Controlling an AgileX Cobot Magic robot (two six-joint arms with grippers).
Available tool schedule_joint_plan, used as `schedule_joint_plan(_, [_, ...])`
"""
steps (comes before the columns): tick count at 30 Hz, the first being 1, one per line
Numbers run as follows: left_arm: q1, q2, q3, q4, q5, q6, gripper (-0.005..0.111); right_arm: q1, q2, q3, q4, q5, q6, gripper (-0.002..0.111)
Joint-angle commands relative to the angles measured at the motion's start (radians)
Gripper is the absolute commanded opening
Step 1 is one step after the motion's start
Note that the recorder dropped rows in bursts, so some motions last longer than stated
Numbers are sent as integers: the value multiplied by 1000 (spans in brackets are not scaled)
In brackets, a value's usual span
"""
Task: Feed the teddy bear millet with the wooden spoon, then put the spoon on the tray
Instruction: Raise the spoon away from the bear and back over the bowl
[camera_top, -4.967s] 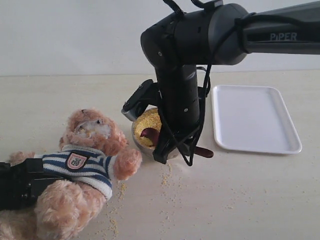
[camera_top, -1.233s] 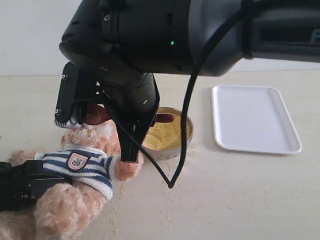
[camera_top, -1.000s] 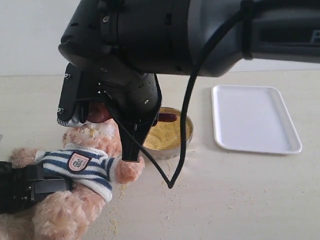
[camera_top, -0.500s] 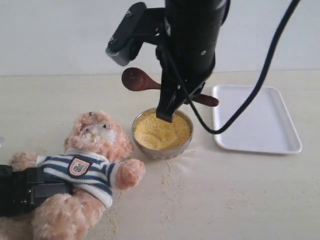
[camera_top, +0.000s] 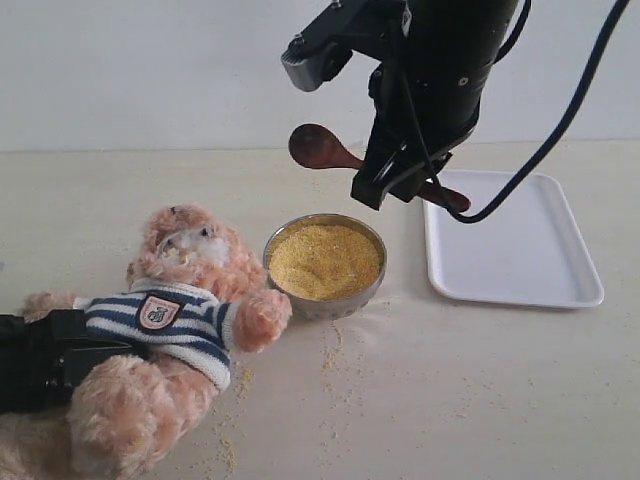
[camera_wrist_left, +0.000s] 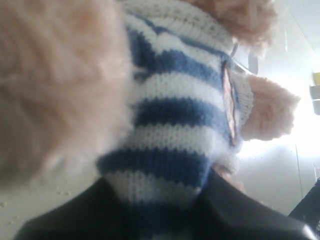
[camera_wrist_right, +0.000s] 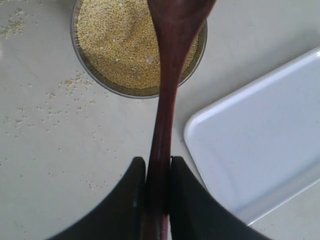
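Right gripper (camera_wrist_right: 157, 169) pinches the handle of the wooden spoon (camera_top: 318, 147) between two narrowly parted jaws, holding it level in the air. In the exterior view, the spoon's round bowl points toward 9 o'clock and its handle tip hangs over the far-left corner of the tray (camera_top: 510, 235). Below the spoon stands the metal bowl (camera_top: 330, 305), heaped with millet (camera_top: 322, 260). The white tray lies at 3 o'clock from the bowl, near but apart. At 8 o'clock from the bowl the teddy bear (camera_top: 170, 320) lies on its back, one paw just beside the bowl's wall and grains flecking its muzzle. Left gripper (camera_wrist_left: 155, 215) clamps the bear's striped shirt. Loose grains (camera_top: 335, 360) dot the table (camera_top: 480, 390) at 6 o'clock from the bowl.
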Motion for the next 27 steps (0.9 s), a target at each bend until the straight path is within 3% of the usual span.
schedule_joint_plan(1, [-8,-2,-26,-21,14,34,5,-7,-12,-2,-55,3,2,0])
schedule_joint_plan(19, [-8,1,-142,-21,-134,22,5,-7,51,-2,-89,-83,29,0])
schedule_joint_plan(27, [-8,79,-228,-21,-117,-16,5,-7,110,-2,-107,-76,17,0])
